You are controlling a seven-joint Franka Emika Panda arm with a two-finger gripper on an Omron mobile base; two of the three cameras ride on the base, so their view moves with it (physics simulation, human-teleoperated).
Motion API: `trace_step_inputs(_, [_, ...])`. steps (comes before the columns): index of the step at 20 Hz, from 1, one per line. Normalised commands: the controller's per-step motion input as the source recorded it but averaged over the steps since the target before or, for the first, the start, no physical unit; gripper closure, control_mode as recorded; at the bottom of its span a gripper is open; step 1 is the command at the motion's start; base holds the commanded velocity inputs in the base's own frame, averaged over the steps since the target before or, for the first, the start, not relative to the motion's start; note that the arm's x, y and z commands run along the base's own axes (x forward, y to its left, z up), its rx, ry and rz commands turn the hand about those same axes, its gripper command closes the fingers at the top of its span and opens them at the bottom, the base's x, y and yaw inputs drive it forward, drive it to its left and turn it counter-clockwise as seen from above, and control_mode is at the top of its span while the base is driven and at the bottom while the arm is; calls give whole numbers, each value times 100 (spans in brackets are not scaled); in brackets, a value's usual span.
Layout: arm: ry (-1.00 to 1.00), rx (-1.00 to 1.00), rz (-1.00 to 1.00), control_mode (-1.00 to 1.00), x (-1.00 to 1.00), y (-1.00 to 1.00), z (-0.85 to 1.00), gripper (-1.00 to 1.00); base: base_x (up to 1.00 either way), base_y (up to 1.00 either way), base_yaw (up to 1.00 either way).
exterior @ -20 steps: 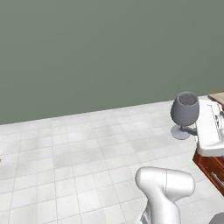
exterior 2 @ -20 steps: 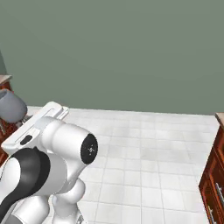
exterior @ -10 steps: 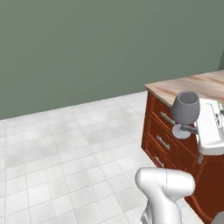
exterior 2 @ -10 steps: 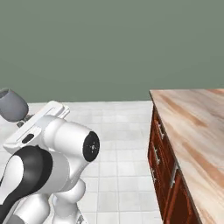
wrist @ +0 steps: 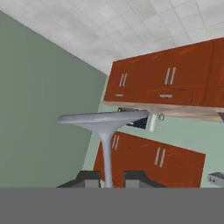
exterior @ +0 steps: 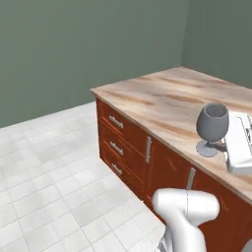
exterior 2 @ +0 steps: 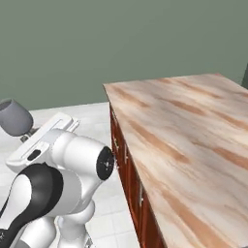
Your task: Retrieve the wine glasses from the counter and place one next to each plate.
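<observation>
Left base view: the counter [exterior: 167,101] is seen bare beneath a green wall; the wine glass [exterior: 212,128] is carried upright above its near edge. Right base view: the glass bowl is seen left of the arm. Hand view: the gripper [wrist: 109,178] is clamped on the stem, which runs straight out between the fingertips [wrist: 89,177].

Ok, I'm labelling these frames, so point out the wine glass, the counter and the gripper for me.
wine glass [exterior: 212,121]: left base view, on its rounded bowl.
counter [exterior 2: 193,126]: right base view, on the bare marbled top.
gripper [wrist: 110,178]: hand view, midway between the fingertips, at the glass stem.
</observation>
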Motion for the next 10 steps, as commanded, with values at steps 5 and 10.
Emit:
trace_step_inputs(5, [0, 0, 0, 100, 0, 0, 0, 100, -7, -13, -84])
trace_step_inputs(10, [0, 0, 0, 100, 0, 0, 0, 100, -21, -32, -74])
